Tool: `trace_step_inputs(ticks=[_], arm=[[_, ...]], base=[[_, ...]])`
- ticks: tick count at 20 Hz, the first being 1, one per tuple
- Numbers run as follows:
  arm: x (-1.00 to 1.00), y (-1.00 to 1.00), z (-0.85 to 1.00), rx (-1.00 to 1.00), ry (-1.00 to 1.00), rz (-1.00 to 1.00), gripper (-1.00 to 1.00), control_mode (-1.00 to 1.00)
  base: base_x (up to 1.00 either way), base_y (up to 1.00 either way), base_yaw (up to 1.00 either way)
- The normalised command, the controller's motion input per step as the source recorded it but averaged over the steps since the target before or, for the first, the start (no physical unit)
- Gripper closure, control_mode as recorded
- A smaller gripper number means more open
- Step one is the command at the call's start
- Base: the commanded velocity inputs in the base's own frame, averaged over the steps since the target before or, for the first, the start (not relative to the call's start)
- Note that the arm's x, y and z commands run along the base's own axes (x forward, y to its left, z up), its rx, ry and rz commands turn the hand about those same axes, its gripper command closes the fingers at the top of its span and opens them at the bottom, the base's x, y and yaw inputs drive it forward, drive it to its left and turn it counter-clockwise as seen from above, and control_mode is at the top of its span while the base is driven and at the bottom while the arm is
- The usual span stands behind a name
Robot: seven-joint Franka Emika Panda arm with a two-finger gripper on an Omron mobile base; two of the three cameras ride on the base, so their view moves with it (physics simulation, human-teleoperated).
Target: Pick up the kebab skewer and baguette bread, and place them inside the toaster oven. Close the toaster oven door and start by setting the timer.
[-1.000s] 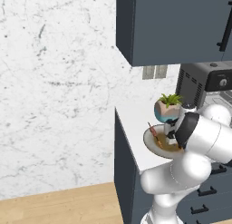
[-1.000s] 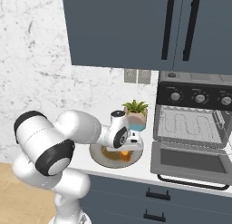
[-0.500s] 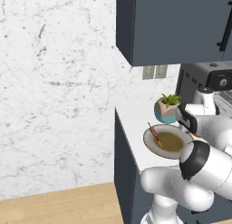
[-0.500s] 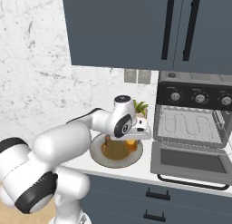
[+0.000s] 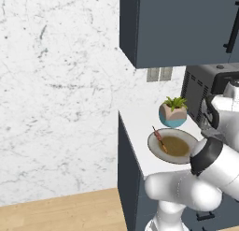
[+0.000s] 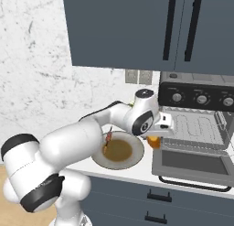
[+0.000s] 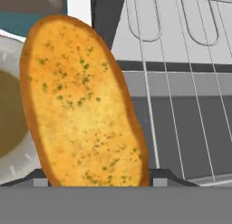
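Note:
My gripper (image 6: 155, 136) is shut on the baguette bread (image 7: 81, 105), a golden-orange loaf flecked with green that lies flat between the fingertips (image 7: 158, 177). The loaf (image 6: 154, 141) hangs at the left edge of the toaster oven (image 6: 196, 97), beside its dropped-open door (image 6: 192, 163). The oven's wire rack (image 7: 181, 60) lies just behind and to the right of the loaf. The kebab skewer (image 6: 108, 140) rests on the left side of a round plate (image 6: 132, 158), also seen as the skewer (image 5: 159, 139) across the plate rim (image 5: 151, 146).
A small potted plant (image 5: 172, 114) stands behind the plate, against the wall and left of the oven. Dark upper cabinets (image 6: 137, 28) hang above the counter. The oven's knobs (image 6: 201, 99) run along its top panel. The counter ends just left of the plate.
The arm has swung right, carrying the baguette bread from above the plate to the open oven door's left edge. The skewer still lies on the plate.

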Motion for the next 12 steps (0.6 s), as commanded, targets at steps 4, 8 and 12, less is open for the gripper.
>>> trace_step_inputs(ticks=[4,8,12], arm=[[0.03,-0.75,0.39,0.0,0.0,-0.07,1.0,-1.0],[0.0,-0.8,0.04,0.0,-0.06,-0.04,1.0,-1.0],[0.03,-0.41,-0.01,0.0,-0.14,-0.03,1.0,-1.0]], base=[[0.0,0.0,0.0],[0.0,0.0,0.0],[0.0,0.0,0.0]])
